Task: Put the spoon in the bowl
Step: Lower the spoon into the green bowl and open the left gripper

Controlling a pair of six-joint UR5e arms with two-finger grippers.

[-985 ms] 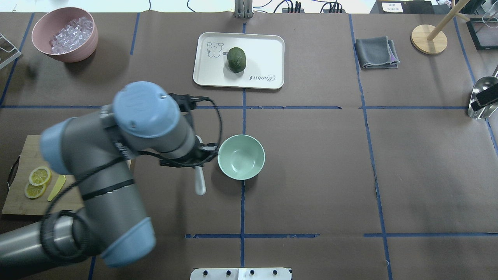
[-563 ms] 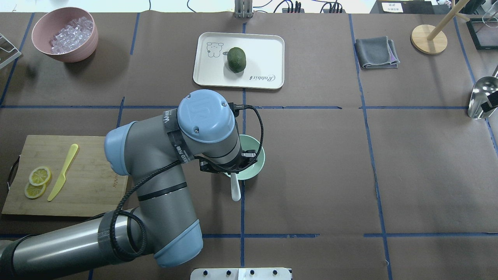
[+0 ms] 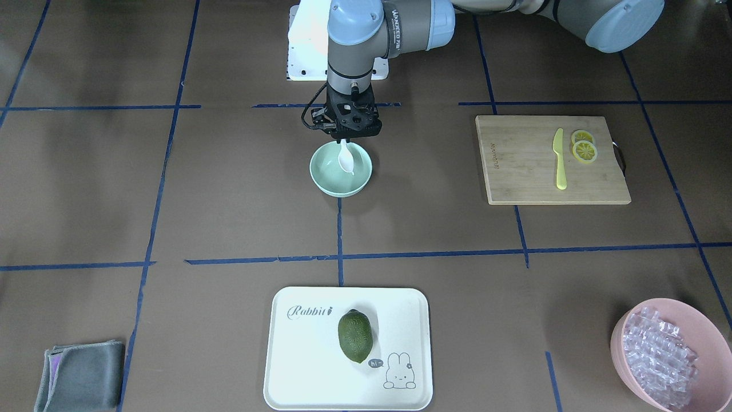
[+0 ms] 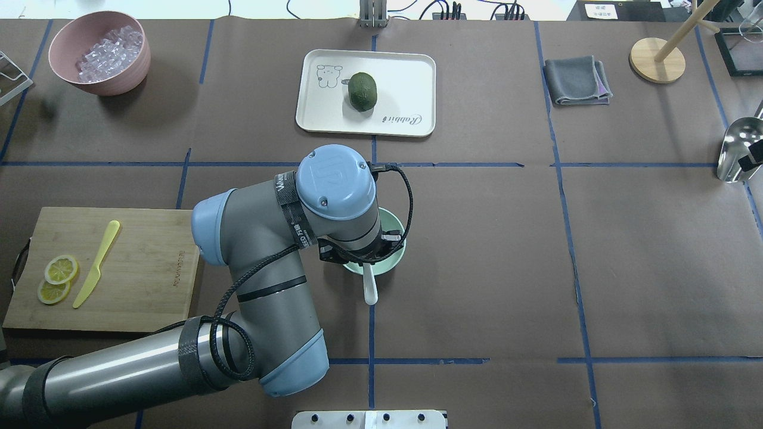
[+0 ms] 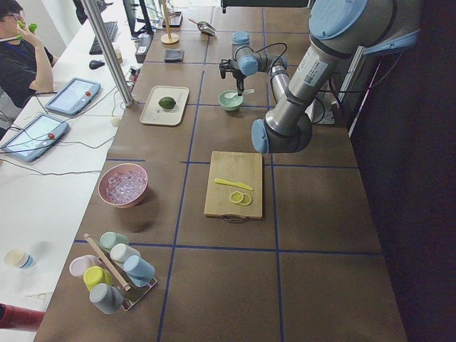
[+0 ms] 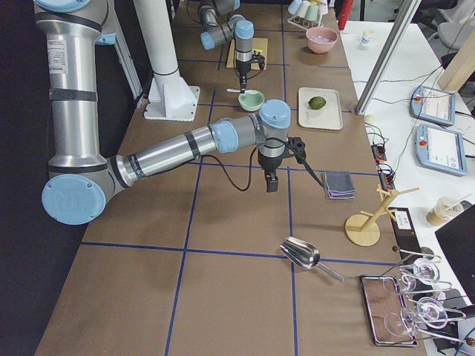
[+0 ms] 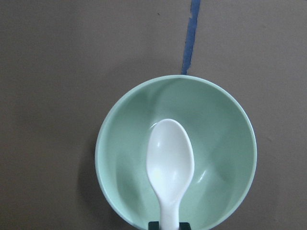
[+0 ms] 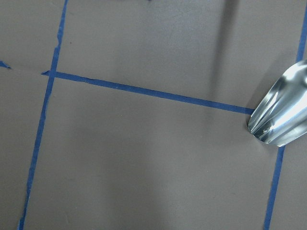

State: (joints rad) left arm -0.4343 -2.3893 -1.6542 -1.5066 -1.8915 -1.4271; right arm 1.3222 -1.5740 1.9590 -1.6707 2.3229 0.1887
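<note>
Look at the overhead view and go from its left side to its right.

Far on the left, at the back, you see a pink bowl [image 4: 101, 83] full of clear ice cubes [image 4: 110, 50]. Nearer to the robot lies a cutting board [image 4: 149, 268]. On it are two lemon slices [image 4: 61, 269] and, just beside them, a yellow knife [image 4: 95, 265].

Next comes the robot's left arm. It reaches in from the left to the middle of the table [image 4: 656, 268]. Its left gripper [image 3: 343, 139] points down. Its two fingers are pinched on the handle of the spoon [image 4: 370, 289], and the gap between them is only as wide as that thin handle. The spoon is held nearly level, with its round scoop end pointing away from the robot.

You find the spoon right above the bowl [image 7: 220, 124], which sits in the middle of the table where a blue tape line runs up to it. In the left wrist view the scoop end is over the inside of the bowl. You cannot tell if it touches the bowl.

Behind the bowl, well apart from it, is a white tray [image 4: 405, 77] with a green fruit [image 4: 363, 91] on it. Further right, at the back, lies a folded grey cloth [image 4: 577, 80], then a wooden stand [image 4: 657, 59]. At the far right edge is a shiny metal scoop [image 4: 736, 146].

The right gripper [image 6: 271, 184] points down over the table near that scoop. It looks small there, so you cannot tell if its fingers are apart or together.
</note>
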